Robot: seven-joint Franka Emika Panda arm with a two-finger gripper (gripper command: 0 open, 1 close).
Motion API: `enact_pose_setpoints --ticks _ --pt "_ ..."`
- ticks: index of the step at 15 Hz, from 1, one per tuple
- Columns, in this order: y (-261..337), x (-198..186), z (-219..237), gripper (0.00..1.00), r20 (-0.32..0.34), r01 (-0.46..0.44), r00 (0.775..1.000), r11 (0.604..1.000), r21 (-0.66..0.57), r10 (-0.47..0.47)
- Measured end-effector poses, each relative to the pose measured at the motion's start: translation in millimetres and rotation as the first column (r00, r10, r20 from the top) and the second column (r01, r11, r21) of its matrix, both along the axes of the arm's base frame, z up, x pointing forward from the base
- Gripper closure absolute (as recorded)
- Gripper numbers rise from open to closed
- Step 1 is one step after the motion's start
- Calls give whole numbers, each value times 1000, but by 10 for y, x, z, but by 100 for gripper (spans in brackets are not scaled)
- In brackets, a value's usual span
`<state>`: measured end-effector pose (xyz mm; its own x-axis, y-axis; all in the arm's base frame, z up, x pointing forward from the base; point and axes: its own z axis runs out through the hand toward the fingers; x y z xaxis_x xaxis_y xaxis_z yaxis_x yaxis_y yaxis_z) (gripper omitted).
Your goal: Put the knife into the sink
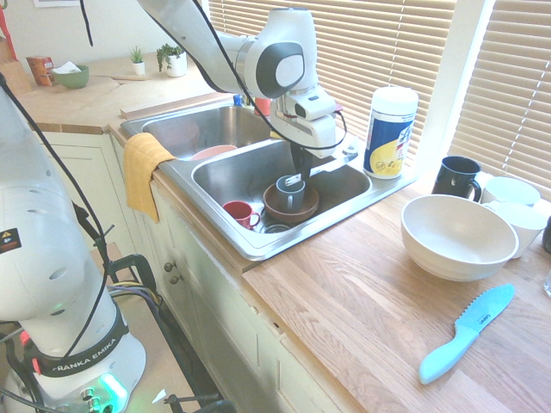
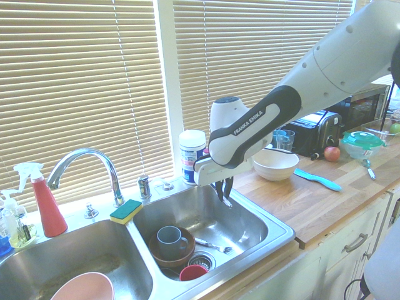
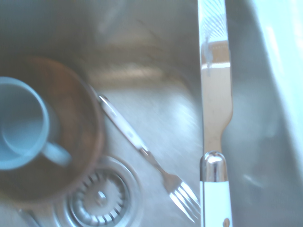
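steel sink (image 2: 275, 240), gripper (image 2: 223, 199) clamped on knife (image 3: 215, 109), above right basin

Knife over the sink

You've got the slim white-handled knife (image 3: 215, 109) hanging above the shiny steel sink (image 1: 258, 245), right basin.

Around the drain (image 2: 201, 260), a brown bowl (image 2: 170, 257), red cup (image 2: 193, 272) and fork (image 2: 214, 245) crowd the sink (image 2: 275, 220) floor. Beyond the fork, bare steel lies open toward the far wall.
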<state>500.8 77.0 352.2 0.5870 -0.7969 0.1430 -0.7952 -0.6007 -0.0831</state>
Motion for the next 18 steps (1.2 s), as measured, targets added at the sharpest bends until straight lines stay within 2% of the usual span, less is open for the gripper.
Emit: enact_pose_setpoints --ticks 5,9,15,18 --pt "318 100 -577 100 4 11 1000 1000 12 -11" --pt "334 200 -1079 100 0 11 1000 1000 26 -11" --pt "286 394 -1744 100 -27 30 999 999 18 -29" --pt "389 364 -1984 100 -47 28 999 999 20 -27"
